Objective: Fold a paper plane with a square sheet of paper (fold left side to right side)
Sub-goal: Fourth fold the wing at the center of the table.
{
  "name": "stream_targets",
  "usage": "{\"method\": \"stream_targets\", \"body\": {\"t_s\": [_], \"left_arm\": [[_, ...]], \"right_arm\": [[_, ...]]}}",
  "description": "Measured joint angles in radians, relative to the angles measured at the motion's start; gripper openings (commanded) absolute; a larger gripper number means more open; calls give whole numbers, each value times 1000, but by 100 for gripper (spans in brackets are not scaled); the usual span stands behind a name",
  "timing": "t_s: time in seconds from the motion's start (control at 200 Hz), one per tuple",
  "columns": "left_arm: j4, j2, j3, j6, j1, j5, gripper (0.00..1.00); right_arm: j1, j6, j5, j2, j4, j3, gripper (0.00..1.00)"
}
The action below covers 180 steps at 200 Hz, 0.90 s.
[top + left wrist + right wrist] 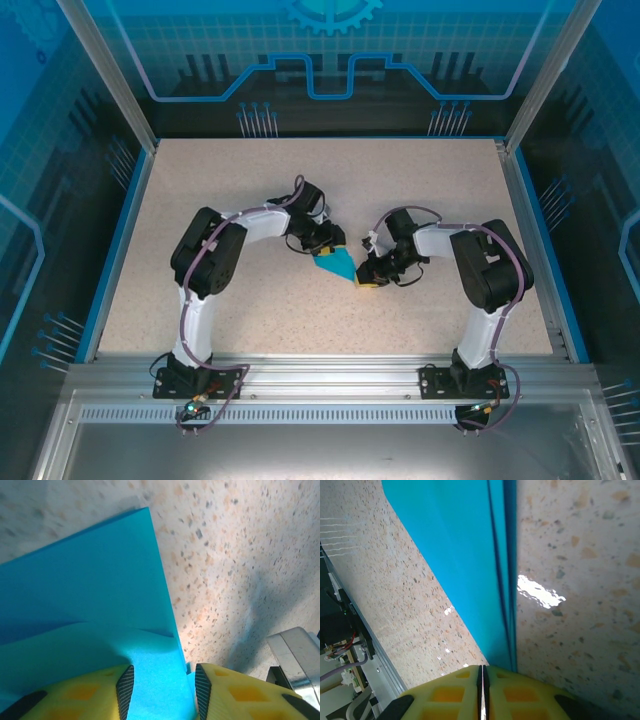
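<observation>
The blue sheet of paper (335, 266) lies folded into a pointed wedge at the middle of the table, its tip toward the near right. My left gripper (326, 246) sits over its wide far end. In the left wrist view the layered paper (90, 595) runs between the yellow fingers (125, 690), and the left gripper (164, 690) stands open astride it. My right gripper (366, 280) is at the tip. In the right wrist view the paper (465, 545) narrows and slips under the right-hand finger (540, 695); the right gripper (482, 680) is shut, with no paper visible between its pads.
The speckled table (250, 170) has a blue rim (120, 240) on its sides and an aluminium rail (320, 375) along the near edge, where both arm bases are bolted. Blue enclosure walls stand all round. A grey metal part (295, 655) shows at the left wrist view's right edge.
</observation>
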<state>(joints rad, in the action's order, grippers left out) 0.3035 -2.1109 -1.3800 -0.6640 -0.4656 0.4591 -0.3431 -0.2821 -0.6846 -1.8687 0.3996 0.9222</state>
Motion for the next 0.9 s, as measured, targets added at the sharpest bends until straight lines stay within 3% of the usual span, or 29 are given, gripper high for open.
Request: {"method": "stream_targets", "body": {"t_s": [0.29,0.615,0.745,0.9], "left_arm": [[16,-17,-34,53,124,-2,46],[17,-20,-39,65,130,-1,46],[17,-20,-39,65,129,-2,46],[17,-20,-39,65,128,-2,46]], "right_arm": [[0,-3,-2,-1,-1,0,12],[5,-19,-2,94,73,-16,14],[3,-63,-8,122,63,76,14],[-21,-109,4,47,17,230,14]]}}
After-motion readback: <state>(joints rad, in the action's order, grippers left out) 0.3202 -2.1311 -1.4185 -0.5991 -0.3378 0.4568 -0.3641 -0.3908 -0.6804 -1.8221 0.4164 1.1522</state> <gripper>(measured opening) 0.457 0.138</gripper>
